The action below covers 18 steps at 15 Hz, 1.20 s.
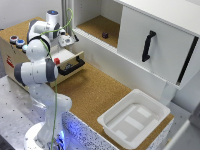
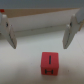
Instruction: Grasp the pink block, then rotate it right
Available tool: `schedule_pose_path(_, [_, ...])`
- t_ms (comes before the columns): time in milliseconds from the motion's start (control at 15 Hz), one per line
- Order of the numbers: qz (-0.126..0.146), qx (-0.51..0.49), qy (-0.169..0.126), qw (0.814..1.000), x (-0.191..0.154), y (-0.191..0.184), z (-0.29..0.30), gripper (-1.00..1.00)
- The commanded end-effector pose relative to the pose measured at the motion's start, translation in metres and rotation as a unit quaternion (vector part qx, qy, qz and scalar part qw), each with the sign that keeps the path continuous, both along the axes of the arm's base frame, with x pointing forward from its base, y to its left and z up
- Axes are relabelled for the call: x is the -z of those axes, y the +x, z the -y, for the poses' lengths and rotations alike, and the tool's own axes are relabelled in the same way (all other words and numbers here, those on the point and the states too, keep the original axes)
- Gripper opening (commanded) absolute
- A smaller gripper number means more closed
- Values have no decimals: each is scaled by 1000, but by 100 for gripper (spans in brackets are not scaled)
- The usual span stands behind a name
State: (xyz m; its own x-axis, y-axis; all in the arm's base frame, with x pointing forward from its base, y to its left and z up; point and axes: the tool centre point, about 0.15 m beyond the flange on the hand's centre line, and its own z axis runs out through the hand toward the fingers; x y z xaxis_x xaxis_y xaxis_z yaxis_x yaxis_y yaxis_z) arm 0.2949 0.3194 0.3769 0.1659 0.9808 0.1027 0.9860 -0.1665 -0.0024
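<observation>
Wrist view shows my gripper [image 2: 38, 35] fingers spread apart above the pink block [image 2: 49, 64], so I should centre over it before descending.

White jointed arm [image 1: 37, 70] with green cable [image 1: 54, 95], pale fingers [image 2: 7, 31].

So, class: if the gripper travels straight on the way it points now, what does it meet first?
Probably the pink block. In the wrist view it lies ahead of the open gripper, slightly off-centre between the fingers. How far off it is cannot be judged.
</observation>
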Motion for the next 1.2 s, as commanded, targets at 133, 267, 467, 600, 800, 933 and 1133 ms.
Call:
schedule_pose_path(133, [-29,25,-34,999,45,46,-10,100])
schedule_pose_path(267, [-26,33,-41,998,51,51,-3,100])
schedule_pose_path(467, [-24,38,-42,998,56,55,9,100])
schedule_pose_path(600, [-20,41,-41,998,58,55,18,100])
schedule_pose_path(800, [-2,36,-29,999,55,45,21,100])
schedule_pose_path(933, [6,33,-28,999,54,37,23,100])
schedule_pose_path(1133, [11,35,-40,999,57,22,28,-100])
